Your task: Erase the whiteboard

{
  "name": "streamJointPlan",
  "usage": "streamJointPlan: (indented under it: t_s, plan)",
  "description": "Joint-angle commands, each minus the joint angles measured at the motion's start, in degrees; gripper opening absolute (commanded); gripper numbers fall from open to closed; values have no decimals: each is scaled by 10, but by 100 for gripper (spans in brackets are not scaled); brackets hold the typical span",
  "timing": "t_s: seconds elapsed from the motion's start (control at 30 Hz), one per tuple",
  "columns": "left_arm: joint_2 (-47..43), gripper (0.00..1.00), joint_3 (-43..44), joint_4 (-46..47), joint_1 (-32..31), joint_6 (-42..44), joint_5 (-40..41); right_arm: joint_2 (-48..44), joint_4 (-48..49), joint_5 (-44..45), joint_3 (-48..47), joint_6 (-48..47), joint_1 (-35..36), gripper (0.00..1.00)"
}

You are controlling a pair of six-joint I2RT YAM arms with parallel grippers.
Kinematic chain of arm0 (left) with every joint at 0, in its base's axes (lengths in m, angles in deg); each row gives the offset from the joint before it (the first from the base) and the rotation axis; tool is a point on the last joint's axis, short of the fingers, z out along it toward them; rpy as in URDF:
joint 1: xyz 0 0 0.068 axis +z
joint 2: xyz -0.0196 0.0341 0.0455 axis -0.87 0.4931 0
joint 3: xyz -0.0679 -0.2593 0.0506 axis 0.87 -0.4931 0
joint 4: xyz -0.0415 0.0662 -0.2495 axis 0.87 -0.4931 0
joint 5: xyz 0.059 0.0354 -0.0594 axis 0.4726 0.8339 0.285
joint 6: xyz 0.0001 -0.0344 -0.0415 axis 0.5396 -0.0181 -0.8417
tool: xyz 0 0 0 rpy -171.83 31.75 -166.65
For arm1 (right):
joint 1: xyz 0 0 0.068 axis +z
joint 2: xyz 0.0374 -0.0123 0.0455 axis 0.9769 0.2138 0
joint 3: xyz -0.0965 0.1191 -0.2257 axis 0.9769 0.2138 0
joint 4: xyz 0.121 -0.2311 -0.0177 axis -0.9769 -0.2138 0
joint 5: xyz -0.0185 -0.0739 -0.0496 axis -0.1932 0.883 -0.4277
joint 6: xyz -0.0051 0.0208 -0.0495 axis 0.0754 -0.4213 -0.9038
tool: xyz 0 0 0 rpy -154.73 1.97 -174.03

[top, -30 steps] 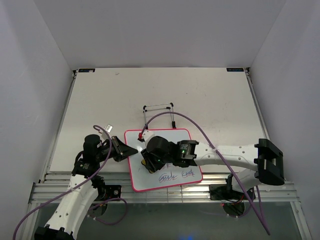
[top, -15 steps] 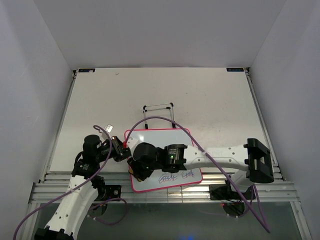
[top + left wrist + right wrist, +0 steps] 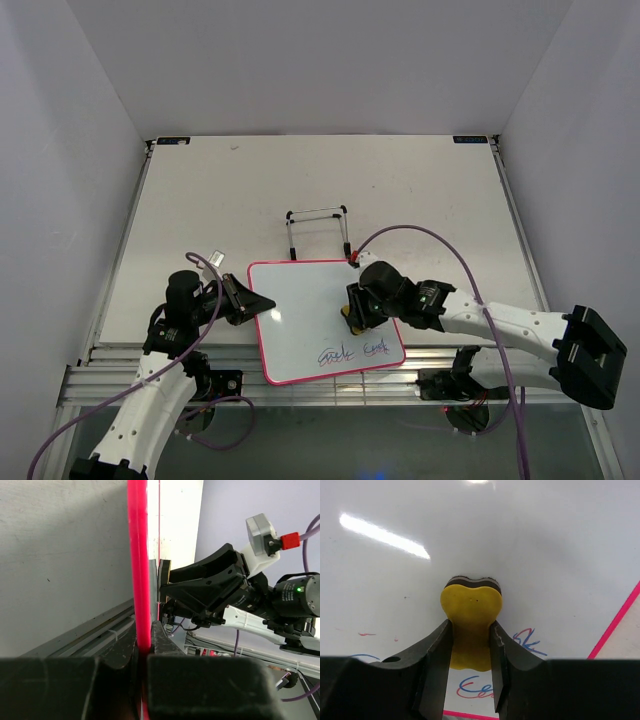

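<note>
The whiteboard (image 3: 300,325), white with a pink-red frame, is held tilted near the table's front edge, its left side raised. Blue-red scribbles (image 3: 350,351) run along its bottom; the surface above them is white. My left gripper (image 3: 252,301) is shut on the board's left edge, and the left wrist view shows its jaws pinching the red frame (image 3: 138,555). My right gripper (image 3: 356,312) is shut on a yellow eraser (image 3: 470,607) pressed to the board (image 3: 530,540) near its right side, just above the scribbles (image 3: 526,639).
A silver wire stand (image 3: 318,226) sits just behind the board. The metal rail of the table's front edge (image 3: 330,390) runs right below the board. White walls enclose the table on three sides.
The right gripper carried the eraser to the board's left side, then swept across to the right side. The left gripper kept its hold on the frame.
</note>
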Motion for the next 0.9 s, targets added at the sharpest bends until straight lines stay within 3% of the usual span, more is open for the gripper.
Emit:
streamJointPlan:
  t_s: [0.0, 0.2, 0.43, 0.57, 0.7, 0.87]
  plan:
    - [-15, 0, 36, 50, 2, -4, -8, -23, -36, -8, 31, -10, -7, 14]
    - [-18, 0, 36, 51, 2, -9, -2, -16, 16, -60, -18, -1, 44, 11]
    - [-17, 0, 34, 51, 2, -11, 0, 115, 38, -46, -163, -11, 189, 11]
    - [-20, 0, 34, 51, 2, -12, -1, 176, 28, -46, -227, -22, 219, 11]
    - [-22, 0, 36, 49, 2, -9, -5, 183, 17, 11, -218, -18, 217, 11]
    - [-23, 0, 36, 44, 2, -6, -10, 120, 12, 60, -118, 13, 166, 11]
